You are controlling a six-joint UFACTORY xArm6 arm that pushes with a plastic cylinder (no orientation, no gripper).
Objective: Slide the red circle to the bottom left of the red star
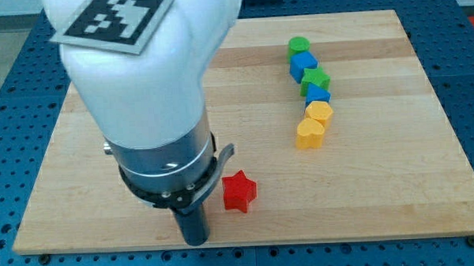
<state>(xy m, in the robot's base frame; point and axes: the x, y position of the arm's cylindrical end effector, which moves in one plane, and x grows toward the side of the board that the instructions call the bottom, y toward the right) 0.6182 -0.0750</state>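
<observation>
The red star (239, 191) lies near the board's bottom edge, a little left of the middle. No red circle shows anywhere; the large white and black arm body (148, 89) covers much of the board's left half. My dark rod comes down from the arm, and my tip (195, 242) rests at the board's bottom edge, just to the lower left of the red star with a small gap between them.
A chain of blocks runs down the right half of the wooden board (397, 183): a green circle (298, 45), a blue block (303, 65), a green star (316, 77), a blue triangle (317, 94), a yellow hexagon (319, 112) and a yellow heart (309, 134).
</observation>
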